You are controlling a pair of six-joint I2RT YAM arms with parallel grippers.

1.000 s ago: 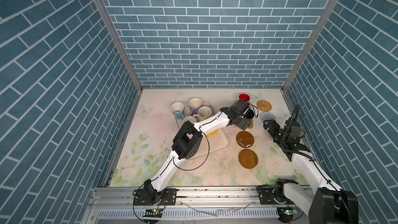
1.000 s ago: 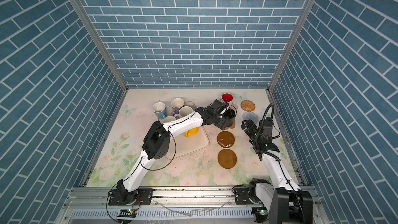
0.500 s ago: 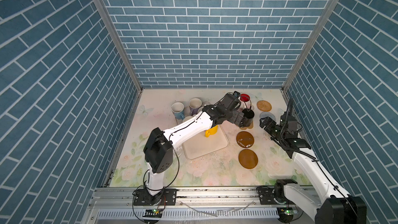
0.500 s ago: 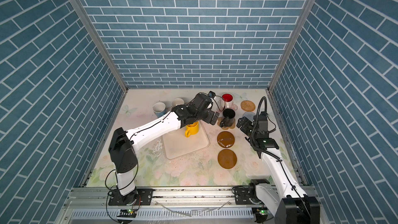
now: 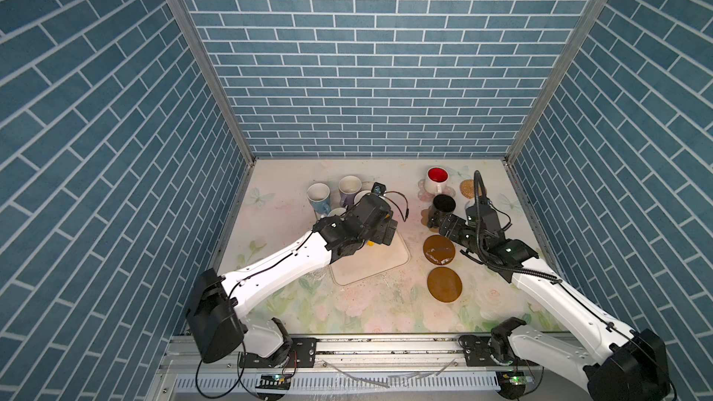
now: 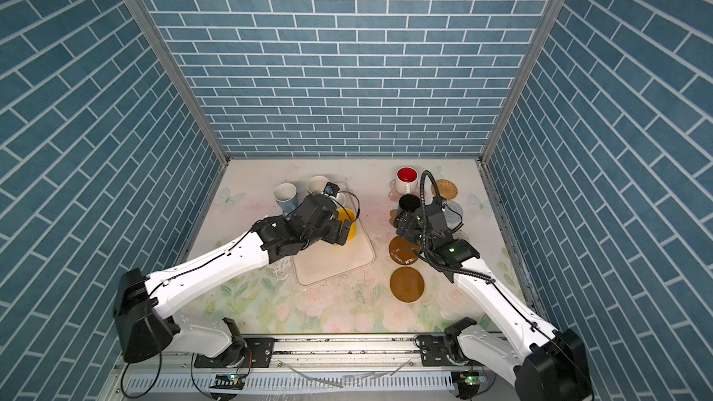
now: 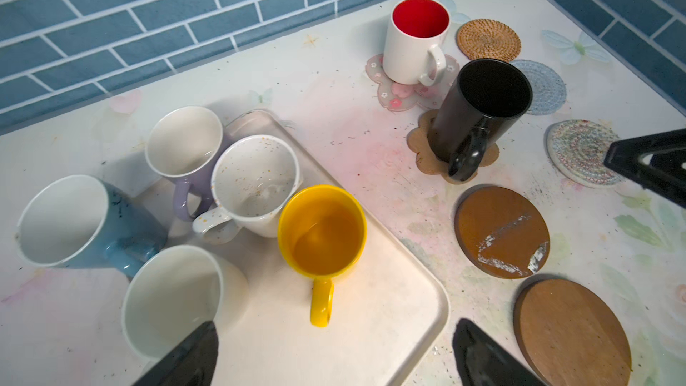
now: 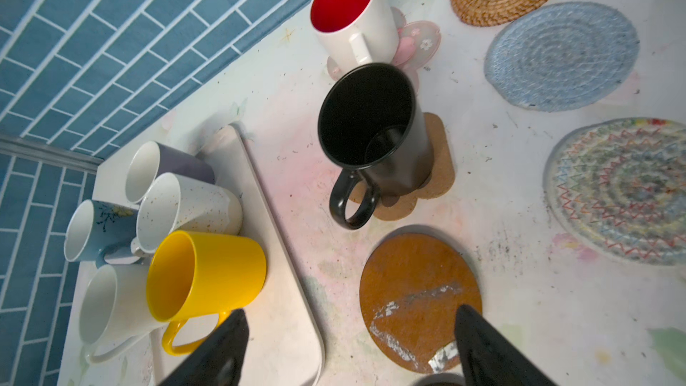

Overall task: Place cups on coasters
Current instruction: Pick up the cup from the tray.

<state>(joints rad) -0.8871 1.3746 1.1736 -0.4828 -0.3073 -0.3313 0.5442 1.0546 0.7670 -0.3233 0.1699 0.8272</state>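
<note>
Left end effector point(image 7: 334, 324) — spread wide, empty — hangs near the yellow mug point(image 7: 322, 230).

Brightness: both top views are bright and even; the pale tabletop point(image 5: 285, 194) comes close to washing out toward the back.
Light source: overhead and diffuse, going by the short shadows.
Shadows: soft; the clearest lies beside the lavender mug point(image 7: 183, 142), with a fainter one at the foot of the black mug point(image 8: 371, 131).
Glare: small highlights on the rim of the yellow mug point(image 7: 323, 232); whitish streaks on a brown disc point(image 8: 419, 298) may be glare or wear, cannot tell.
Blur: the fingers point(image 8: 222, 347) of the right pincer point(image 8: 350, 310) sit close to the lens and are soft-edged.
Distortion: the brick wall point(image 5: 366, 52) lines splay outward at the picture edges; the mugs lean apart in the wrist views.
</note>
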